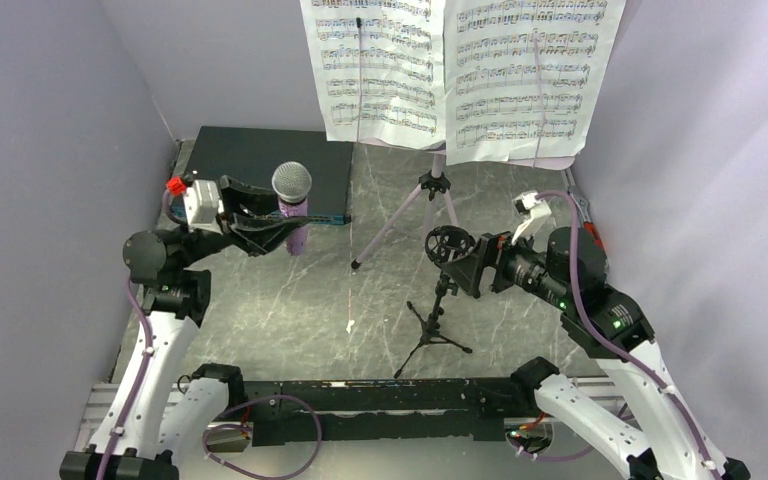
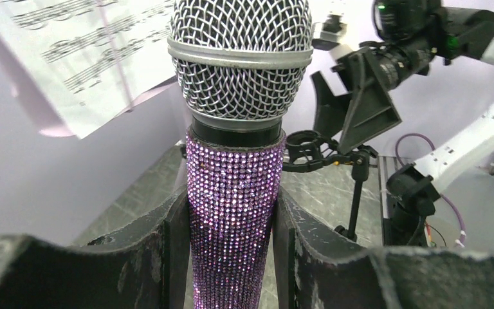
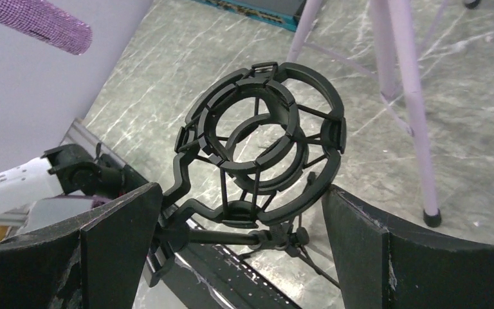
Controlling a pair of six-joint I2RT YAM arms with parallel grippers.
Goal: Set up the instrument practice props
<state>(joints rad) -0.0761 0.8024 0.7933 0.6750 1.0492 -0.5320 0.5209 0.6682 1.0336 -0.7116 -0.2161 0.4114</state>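
The glittery purple microphone [image 2: 231, 206], clamped head-up in the left fingers [image 2: 103, 270], should be carried right, then lowered into the mic stand's [image 1: 440, 305] shock-mount ring [image 3: 264, 141], flanked by the parted right fingers [image 3: 116, 244]

Top external: high, from behind, looking down, wide. Wrist pair: close, low, facing each other; mic stand [image 1: 438, 300] common to all.

microphone [image 2: 231, 212]: glittery purple, silver mesh | mic stand [image 3: 264, 148]: black | music stand [image 1: 392, 228]: lilac | pages [image 1: 380, 70]: white | table [image 1: 290, 300]: grey marbled
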